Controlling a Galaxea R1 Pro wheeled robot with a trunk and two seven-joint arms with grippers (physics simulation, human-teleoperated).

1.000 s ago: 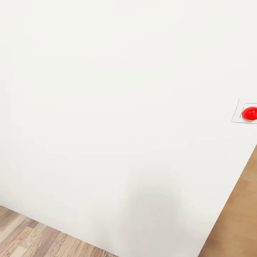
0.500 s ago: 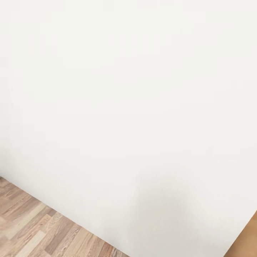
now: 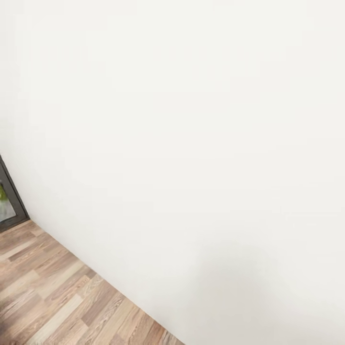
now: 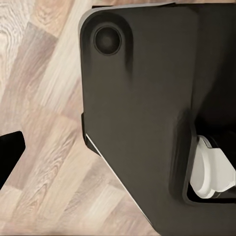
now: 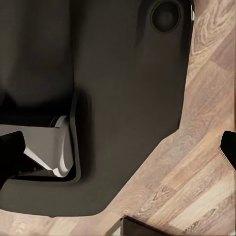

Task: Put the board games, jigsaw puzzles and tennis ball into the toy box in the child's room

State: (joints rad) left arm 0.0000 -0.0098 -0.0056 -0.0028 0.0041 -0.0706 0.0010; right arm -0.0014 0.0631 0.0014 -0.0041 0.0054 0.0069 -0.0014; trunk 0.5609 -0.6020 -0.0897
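wall (image 3: pixel 191 143) blank | window frame (image 3: pixel 9 201) cut off (left edge) | both pincers' states unreadable

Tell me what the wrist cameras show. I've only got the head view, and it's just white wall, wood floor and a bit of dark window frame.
Observer: Both wrist cameras look down at the robot's dark base standing on the wood-plank floor.
Operator: Is either arm carrying a toy?
Observer: The right fingers stand wide apart with nothing between them.
Operator: And the left?
Observer: One left finger shows with nothing on it. I cannot tell how far apart the pair stands.
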